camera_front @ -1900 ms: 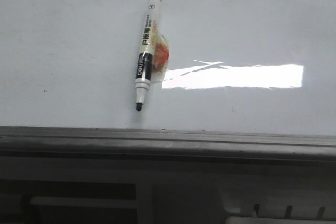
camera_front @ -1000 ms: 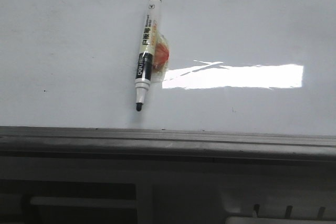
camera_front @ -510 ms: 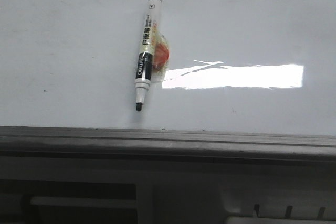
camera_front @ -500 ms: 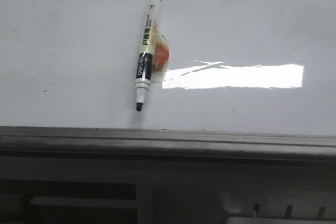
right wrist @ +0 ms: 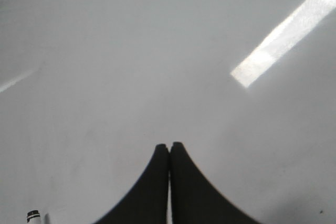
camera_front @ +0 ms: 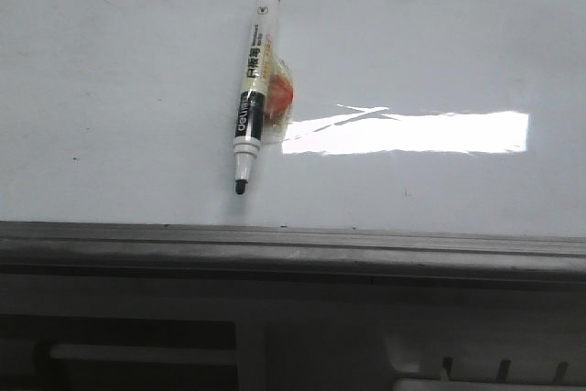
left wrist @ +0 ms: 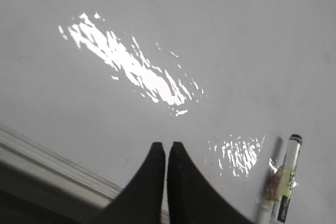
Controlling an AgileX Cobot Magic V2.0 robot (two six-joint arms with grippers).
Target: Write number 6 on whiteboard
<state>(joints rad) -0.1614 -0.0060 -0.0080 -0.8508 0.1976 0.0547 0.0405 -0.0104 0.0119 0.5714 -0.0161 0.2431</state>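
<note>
The left gripper (left wrist: 166, 150) has its two black fingertips (left wrist: 156, 156) pressed together, with only a hairline seam between them and nothing held. It hangs over the whiteboard (left wrist: 220, 40), close to the board's grey frame edge (left wrist: 47, 166). The marker pen (left wrist: 286, 182) lies on the board off to one side of these fingers, near but apart from them, and nothing stands between the two.

The right gripper (right wrist: 169, 148) is likewise closed and empty, its tips meeting in a thin line above bare board surface (right wrist: 131, 56). Only the black cap end of the marker pen (right wrist: 33, 216) shows at the edge of that wrist view, well apart from the fingers.

From the front, one marker pen (camera_front: 251, 89) lies flat on the whiteboard (camera_front: 110, 70), slightly tilted, its black nib (camera_front: 241, 187) pointing toward the frame edge (camera_front: 293, 244) and its cap end pointing away. A small orange piece wrapped in clear film or tape (camera_front: 279, 98) sits against the pen's barrel, on the side toward the bright glare patch (camera_front: 412, 132). That patch begins just beside the pen.

Count: one pen, one orange piece, one board, two grippers. No drawn figure 6 shows on the board in any view; only a few tiny dark specks mark the surface. Below the frame edge runs a grey ledge with slots (camera_front: 476, 368).
</note>
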